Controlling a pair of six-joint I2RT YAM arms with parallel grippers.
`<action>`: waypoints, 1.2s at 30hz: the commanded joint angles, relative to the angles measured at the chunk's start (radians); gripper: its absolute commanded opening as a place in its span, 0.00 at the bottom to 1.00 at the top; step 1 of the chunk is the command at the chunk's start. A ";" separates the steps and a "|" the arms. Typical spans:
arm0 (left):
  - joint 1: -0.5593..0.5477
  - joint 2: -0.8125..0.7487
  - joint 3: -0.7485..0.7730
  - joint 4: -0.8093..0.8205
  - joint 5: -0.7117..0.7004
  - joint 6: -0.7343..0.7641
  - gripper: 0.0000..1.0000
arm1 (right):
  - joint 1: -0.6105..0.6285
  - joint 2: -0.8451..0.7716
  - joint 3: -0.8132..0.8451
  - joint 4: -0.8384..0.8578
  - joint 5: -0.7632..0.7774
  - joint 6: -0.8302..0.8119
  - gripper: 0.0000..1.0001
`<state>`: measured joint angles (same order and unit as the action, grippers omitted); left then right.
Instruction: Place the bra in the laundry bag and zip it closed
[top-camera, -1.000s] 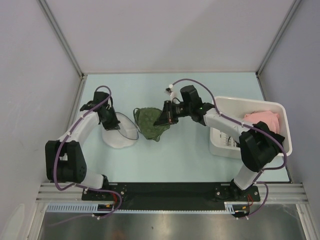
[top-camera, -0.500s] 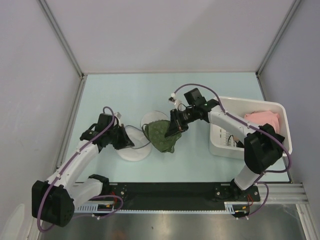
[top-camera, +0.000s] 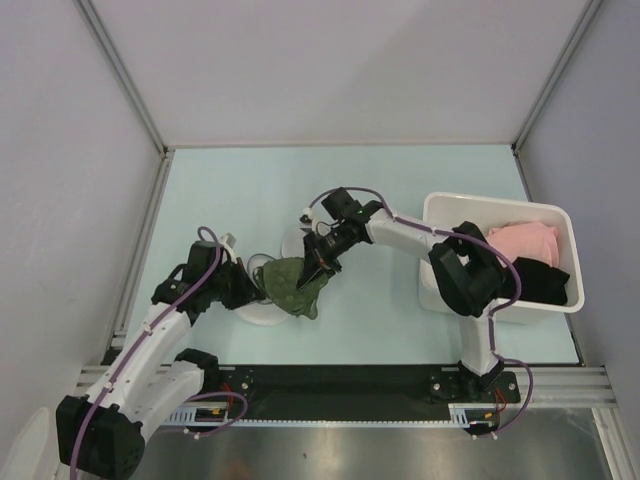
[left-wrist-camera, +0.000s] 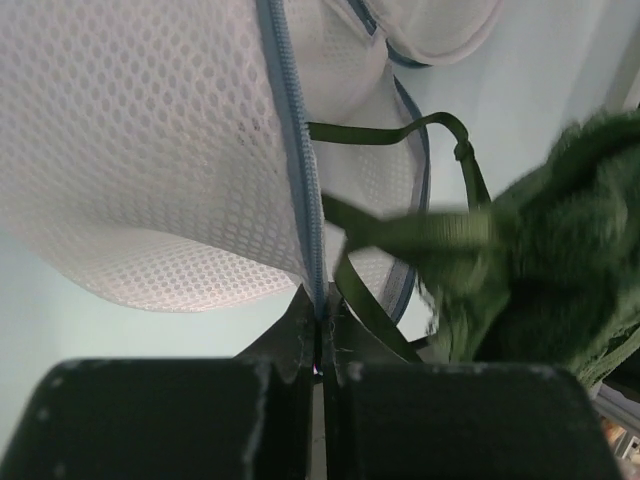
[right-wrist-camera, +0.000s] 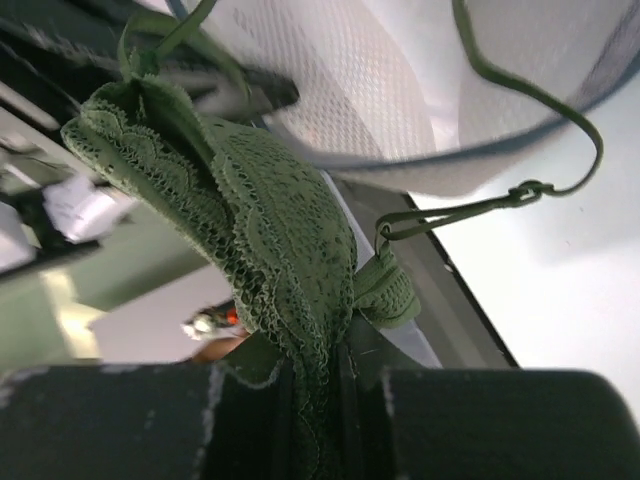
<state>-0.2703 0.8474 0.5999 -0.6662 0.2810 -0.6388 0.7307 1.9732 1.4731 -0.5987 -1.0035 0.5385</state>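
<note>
The olive-green bra (top-camera: 295, 287) hangs from my right gripper (top-camera: 322, 262), which is shut on its lace edge (right-wrist-camera: 300, 300). It sits over the mouth of the white mesh laundry bag (top-camera: 258, 305). My left gripper (top-camera: 243, 285) is shut on the bag's blue-grey zipper rim (left-wrist-camera: 300, 200) and holds that edge up. The bra's bulk (left-wrist-camera: 540, 270) and its straps (left-wrist-camera: 400, 232) lie beside the rim in the left wrist view. In the right wrist view the bag's mesh (right-wrist-camera: 400, 90) is behind the bra.
A white rectangular bin (top-camera: 452, 290) stands at the right with a pink garment (top-camera: 522, 243) and a black garment (top-camera: 545, 280) in it. The pale green table (top-camera: 400, 310) ends at a black rail near the arm bases.
My right gripper has carried the bra left and toward the near edge, onto the bag. My left gripper has pulled the bag toward the near edge, still holding its rim.
</note>
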 joint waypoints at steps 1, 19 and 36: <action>0.000 -0.024 -0.011 0.008 -0.017 -0.019 0.00 | 0.001 0.073 0.079 0.139 -0.078 0.192 0.00; -0.007 -0.062 0.000 0.005 -0.032 -0.022 0.00 | 0.030 0.536 0.659 -0.361 0.138 0.118 0.00; -0.076 0.015 -0.008 0.146 0.084 -0.045 0.00 | 0.111 0.355 0.334 0.369 0.265 0.912 0.00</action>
<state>-0.3332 0.8639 0.5884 -0.6140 0.2859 -0.6552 0.8345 2.3966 1.8393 -0.4500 -0.7731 1.1912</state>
